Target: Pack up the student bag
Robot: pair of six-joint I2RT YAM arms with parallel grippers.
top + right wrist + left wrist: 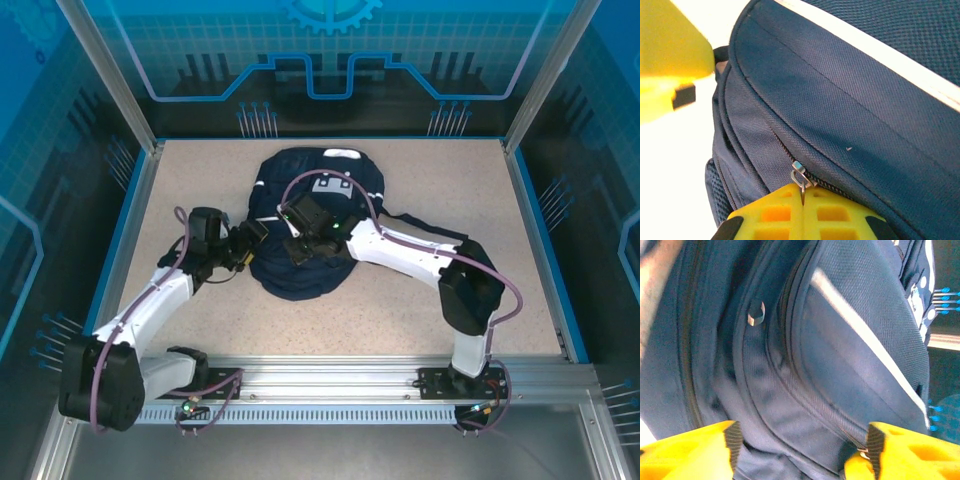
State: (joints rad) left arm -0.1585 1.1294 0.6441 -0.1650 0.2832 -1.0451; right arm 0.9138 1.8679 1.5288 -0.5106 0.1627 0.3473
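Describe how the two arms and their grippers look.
Both the left arm and right arm have white link shells between bulky black joint housings, with a purple cable looping along each. The left gripper and right gripper have blocky yellow fingers with hollow cells; black ribbed pads line the left one's inner faces.

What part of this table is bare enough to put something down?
Bare table: the far right corner beside the bag, the far left corner, and the near strip between bag and rail. Crowded: the bag's left side, where the left gripper and the right gripper, pinching the zip pull, meet it.
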